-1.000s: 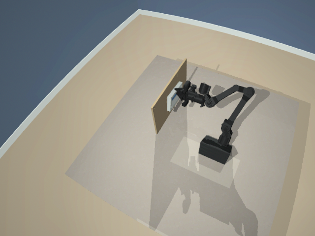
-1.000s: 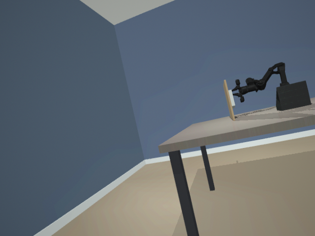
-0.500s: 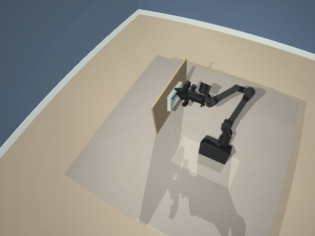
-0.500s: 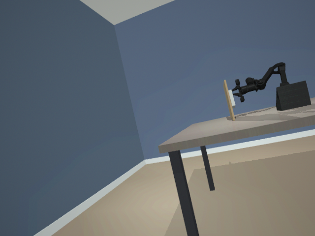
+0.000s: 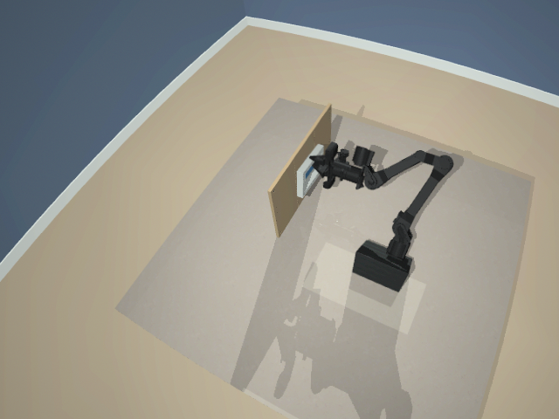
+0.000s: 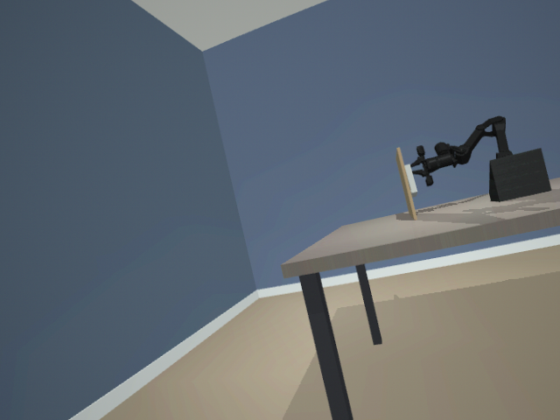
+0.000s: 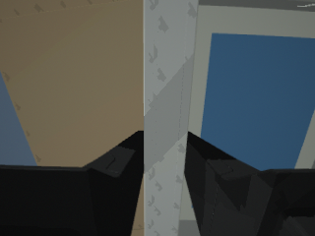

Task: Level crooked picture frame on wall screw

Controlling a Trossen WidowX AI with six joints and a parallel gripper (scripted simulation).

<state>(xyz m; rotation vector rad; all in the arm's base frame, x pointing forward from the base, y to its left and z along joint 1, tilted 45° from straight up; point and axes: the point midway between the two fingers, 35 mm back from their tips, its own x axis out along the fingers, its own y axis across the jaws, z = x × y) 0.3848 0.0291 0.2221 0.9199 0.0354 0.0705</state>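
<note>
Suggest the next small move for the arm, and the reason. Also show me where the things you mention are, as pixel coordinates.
Probably a slight lift of the picture frame (image 5: pixel 301 182) (image 6: pixel 410 179) (image 7: pixel 164 98), grip kept: the gripper (image 5: pixel 317 166) (image 6: pixel 414 169) (image 7: pixel 162 139) is shut on one border of it, a finger on either side, and the frame hangs close against the upright wooden board (image 5: pixel 288 194) (image 6: pixel 406 185) (image 7: pixel 74 88), so it likely needs unweighting before any notch shift.
</note>
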